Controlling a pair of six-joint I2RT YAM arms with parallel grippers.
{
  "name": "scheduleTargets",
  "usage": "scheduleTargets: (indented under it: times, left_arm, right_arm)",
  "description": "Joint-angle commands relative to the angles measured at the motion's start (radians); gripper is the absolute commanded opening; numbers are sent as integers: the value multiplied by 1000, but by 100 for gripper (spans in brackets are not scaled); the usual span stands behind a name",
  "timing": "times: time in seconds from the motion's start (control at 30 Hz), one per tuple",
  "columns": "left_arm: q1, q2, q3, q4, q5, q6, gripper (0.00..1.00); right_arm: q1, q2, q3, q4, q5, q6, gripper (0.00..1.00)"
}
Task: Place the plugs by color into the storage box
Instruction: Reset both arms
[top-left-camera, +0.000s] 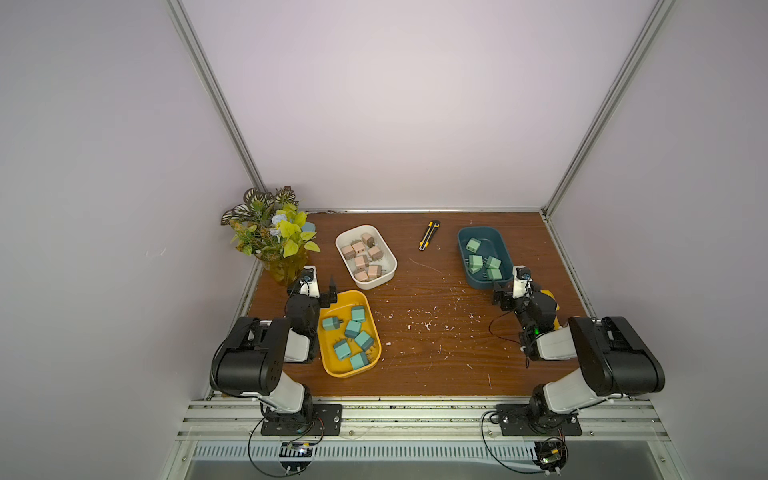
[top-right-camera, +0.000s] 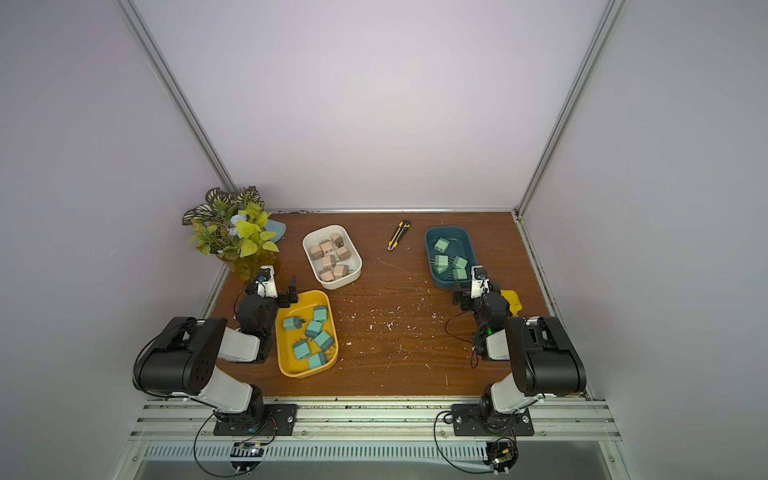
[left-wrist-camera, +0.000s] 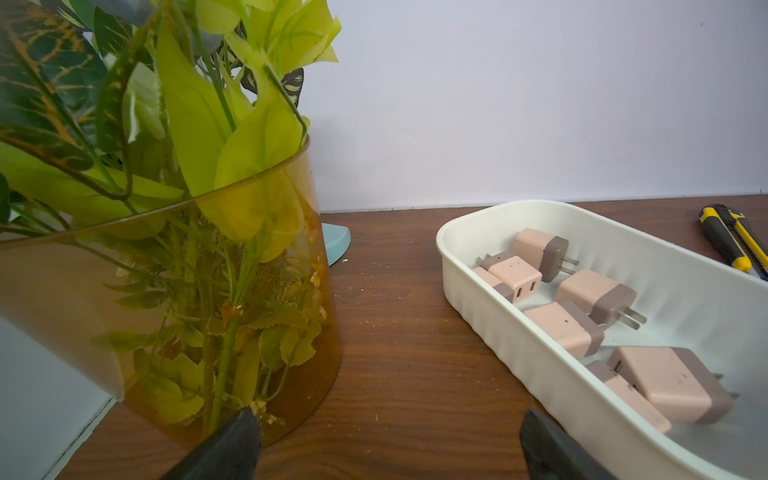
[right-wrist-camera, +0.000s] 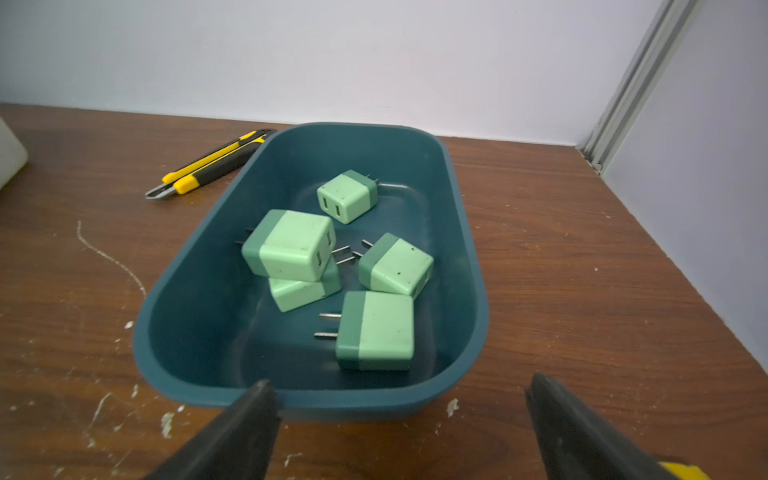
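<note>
On scuffed wood-grain table (right-wrist-camera: 582, 291): cube-shaped plastic plugs (right-wrist-camera: 376, 328) in oblong tubs (right-wrist-camera: 199, 291); left hand (left-wrist-camera: 390, 424), right hand (right-wrist-camera: 401, 384) spread, empty.

Yellow object (top-right-camera: 512, 302) mostly hidden behind right arm (top-right-camera: 492, 309)

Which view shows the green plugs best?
The right wrist view: the green plugs sit close up, five countable, prongs clear. Both top views show them small in the blue box; the left wrist view misses them.
</note>
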Motion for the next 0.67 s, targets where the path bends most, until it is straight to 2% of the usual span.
scheduleTargets:
  times: [0.0,0.63]
  left_arm:
    - [9,6,3,30,-10,-8,99]
    - [2,5,5,23,-27,-4,99]
  right_arm:
    - [-2,-22,16,23,43,28,99]
    - [3,-23,13,27,50,24,100]
